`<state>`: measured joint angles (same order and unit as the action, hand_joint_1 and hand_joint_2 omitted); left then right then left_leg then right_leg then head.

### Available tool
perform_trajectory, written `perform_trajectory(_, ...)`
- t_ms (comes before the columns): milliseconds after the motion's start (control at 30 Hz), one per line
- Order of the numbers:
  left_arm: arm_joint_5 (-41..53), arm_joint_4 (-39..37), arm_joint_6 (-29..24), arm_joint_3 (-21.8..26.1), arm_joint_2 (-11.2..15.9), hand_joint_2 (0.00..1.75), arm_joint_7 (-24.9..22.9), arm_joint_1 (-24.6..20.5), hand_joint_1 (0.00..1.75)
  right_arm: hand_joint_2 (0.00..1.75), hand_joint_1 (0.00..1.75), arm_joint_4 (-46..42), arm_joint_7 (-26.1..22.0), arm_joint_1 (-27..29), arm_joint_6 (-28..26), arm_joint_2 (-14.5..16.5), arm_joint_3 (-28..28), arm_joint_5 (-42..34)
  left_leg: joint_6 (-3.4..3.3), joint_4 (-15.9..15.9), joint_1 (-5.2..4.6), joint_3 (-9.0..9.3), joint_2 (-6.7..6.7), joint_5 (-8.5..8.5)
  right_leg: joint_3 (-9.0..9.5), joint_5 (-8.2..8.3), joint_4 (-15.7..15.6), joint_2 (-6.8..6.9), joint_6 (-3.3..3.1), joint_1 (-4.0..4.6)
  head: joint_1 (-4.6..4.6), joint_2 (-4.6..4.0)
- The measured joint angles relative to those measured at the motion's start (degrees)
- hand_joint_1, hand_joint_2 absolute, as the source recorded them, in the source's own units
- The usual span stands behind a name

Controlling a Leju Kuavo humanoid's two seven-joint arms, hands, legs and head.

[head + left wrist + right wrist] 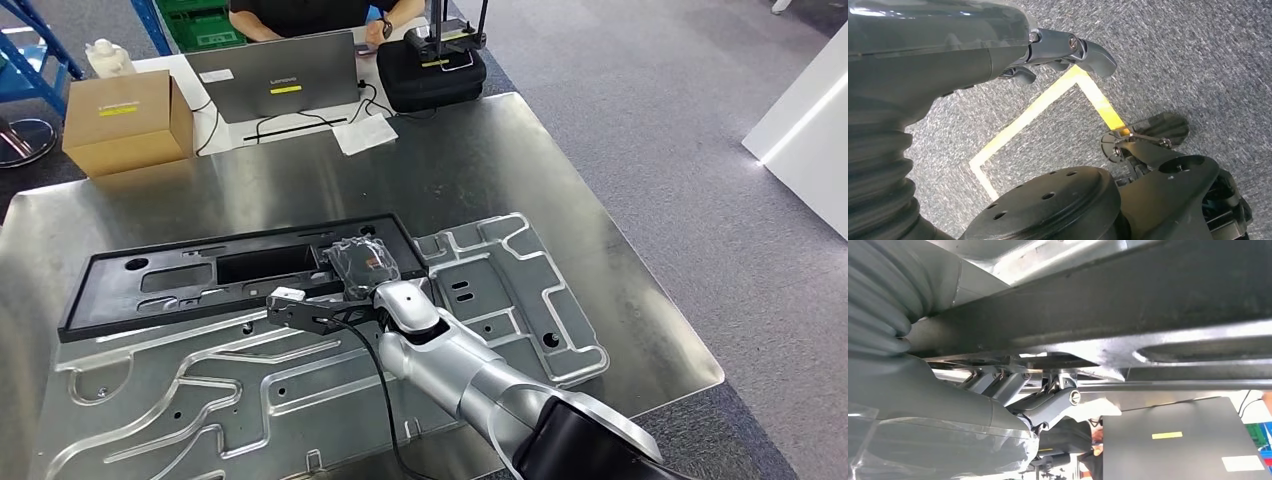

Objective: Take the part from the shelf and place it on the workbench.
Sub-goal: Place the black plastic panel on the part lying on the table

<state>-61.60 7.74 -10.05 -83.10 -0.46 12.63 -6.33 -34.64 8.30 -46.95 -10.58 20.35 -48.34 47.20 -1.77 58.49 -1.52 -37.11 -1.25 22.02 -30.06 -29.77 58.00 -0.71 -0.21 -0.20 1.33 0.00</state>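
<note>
The part is a long black frame panel (200, 275) lying across the steel workbench (480, 160), partly on a large stamped silver plate (500, 300). My right hand (362, 265), wrapped in clear film, grips the panel's near edge at its right end. In the right wrist view the black panel (1148, 305) runs just past my right hand (948, 405), with the fingers (998, 382) against its edge and the thumb (1053, 402) below. My left hand (1058, 50) hangs over grey carpet, fingers apart and holding nothing.
At the bench's far side stand a cardboard box (125, 120), an open laptop (275, 80) with cables, a sheet of paper (365, 133) and a black case (430, 75). A person (300, 12) sits behind them. Blue racking (30, 50) is far left. Carpet lies right of the bench.
</note>
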Motion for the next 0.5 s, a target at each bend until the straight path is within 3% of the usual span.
perform_trajectory(500,0.2,0.0,0.1,0.0,0.0,1.75,0.2,0.0,0.0,1.75,1.75,1.1,0.2,-0.7,-0.8,0.0,-1.1,-0.6,0.01,0.0,0.03,0.04,0.0,0.04,0.1,-0.03,-0.1,0.01,-0.03,0.01,-0.02,0.0)
